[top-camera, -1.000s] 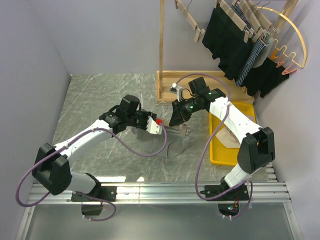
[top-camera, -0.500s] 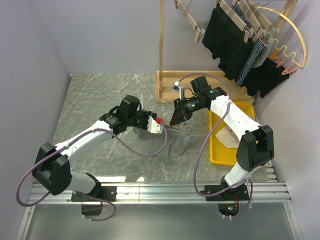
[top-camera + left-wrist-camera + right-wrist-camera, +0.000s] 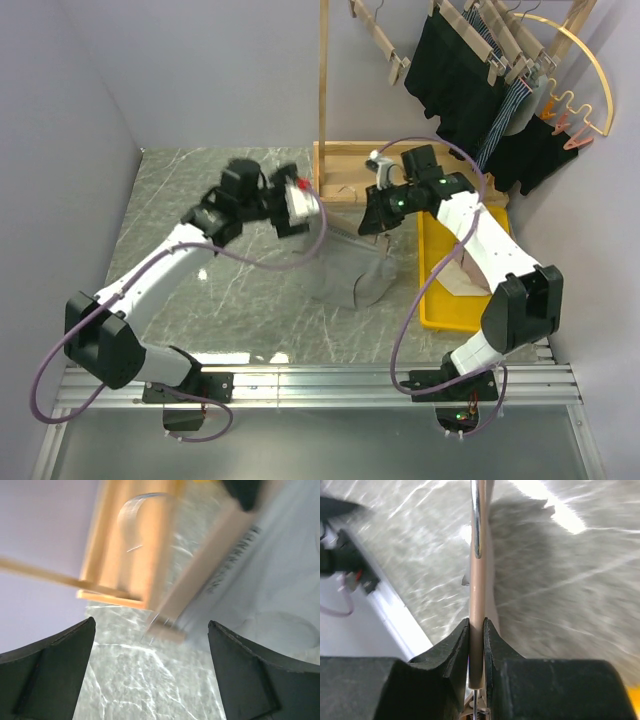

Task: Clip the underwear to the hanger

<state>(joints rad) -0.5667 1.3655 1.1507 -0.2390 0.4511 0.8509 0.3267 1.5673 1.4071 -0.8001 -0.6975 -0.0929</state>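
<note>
grey soft-fabric underwear [image 3: 345,268] hangs as a loose sheet from the straight pale wooden bar hanger [image 3: 207,577], just in front of the base of the tall wooden rack [image 3: 323,100]. whether its hem touches the grey marbled surface [image 3: 180,180] i cannot tell.

my right gripper [image 3: 476,622] is clamped narrow on the bar, on the side of the rack's base nearer the yellow tray [image 3: 450,322]. i judge that this grip carries the hanger level and off the surface so the cloth drops free. my left gripper [image 3: 150,623] stands wide with nothing in it, in front of the rack's upright and just beside the bar's other end. the cloth hangs with no support from it, so the clipping looks done or nearly so.

the overhead view gives the layout: both arms meet in front of the rack with the underwear draped between them, but the bar is almost lost against the cloth. my left wrist view shows what that hides: the bar's end with its wooden clip, the printed waistband lying along the bar, and my left fingers [image 3: 45,675] well apart. it is blurred, so i cannot tell whether the clip bites the fabric. my right wrist view shows the bar end-on, pinched between my right fingers [image 3: 455,650], with the thin metal hook [image 3: 476,520] beyond.
</note>
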